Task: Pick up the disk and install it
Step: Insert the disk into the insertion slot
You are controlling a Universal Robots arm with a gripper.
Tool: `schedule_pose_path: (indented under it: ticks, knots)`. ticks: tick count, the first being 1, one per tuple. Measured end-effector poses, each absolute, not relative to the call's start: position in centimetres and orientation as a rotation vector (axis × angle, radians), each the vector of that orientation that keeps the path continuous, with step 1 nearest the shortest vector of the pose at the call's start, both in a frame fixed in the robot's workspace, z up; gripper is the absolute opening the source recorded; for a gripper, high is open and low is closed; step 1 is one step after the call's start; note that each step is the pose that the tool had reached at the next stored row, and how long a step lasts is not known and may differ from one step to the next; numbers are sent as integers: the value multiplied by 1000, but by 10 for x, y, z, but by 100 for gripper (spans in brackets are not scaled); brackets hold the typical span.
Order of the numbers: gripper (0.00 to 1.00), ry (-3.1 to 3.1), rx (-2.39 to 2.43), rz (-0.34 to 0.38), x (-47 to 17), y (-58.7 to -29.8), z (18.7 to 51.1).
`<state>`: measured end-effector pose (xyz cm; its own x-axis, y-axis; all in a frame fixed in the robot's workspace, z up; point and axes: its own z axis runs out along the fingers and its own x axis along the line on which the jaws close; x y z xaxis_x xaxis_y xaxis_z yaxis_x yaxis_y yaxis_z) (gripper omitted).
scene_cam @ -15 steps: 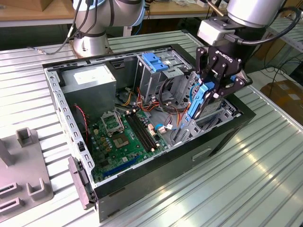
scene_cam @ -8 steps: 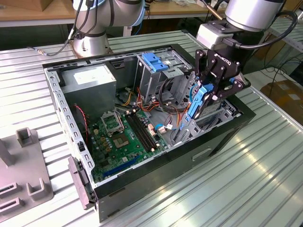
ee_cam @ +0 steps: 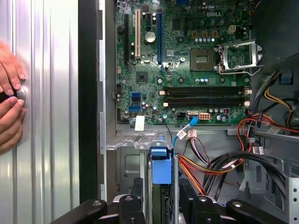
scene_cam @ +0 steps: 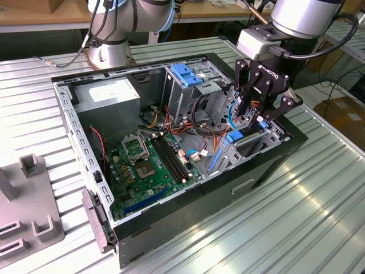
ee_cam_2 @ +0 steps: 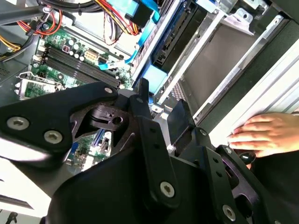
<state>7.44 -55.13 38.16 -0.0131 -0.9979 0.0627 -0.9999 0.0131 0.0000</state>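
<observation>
End effector (ee_cam: pixel 162 189) narrow, clamped on disk (ee_cam: pixel 160 168). Disk on edge inside computer case (ee_cam: pixel 88 93), in metal bay (ee_cam: pixel 124 163) beside motherboard (ee_cam: pixel 187 70), its blue end toward motherboard. Person's hands (ee_cam: pixel 10 121) rest on surface (ee_cam: pixel 46 93) just outside case wall.

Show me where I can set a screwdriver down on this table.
Widest bare table lies beside the case's black wall, on the exterior view's right. A narrower strip runs between case and grey fixture. Inside, around the gripper, cables crowd everything.
</observation>
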Motion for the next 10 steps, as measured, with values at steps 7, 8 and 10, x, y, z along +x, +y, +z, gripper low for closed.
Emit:
schedule_pose_path:
  ticks: [7,8,10]
  knots:
    - [36,-2203,2175,69,74,-551,382]
    - [24,-2203,2175,69,74,-551,382]
    - [18,-2203,2175,69,74,-551,382]
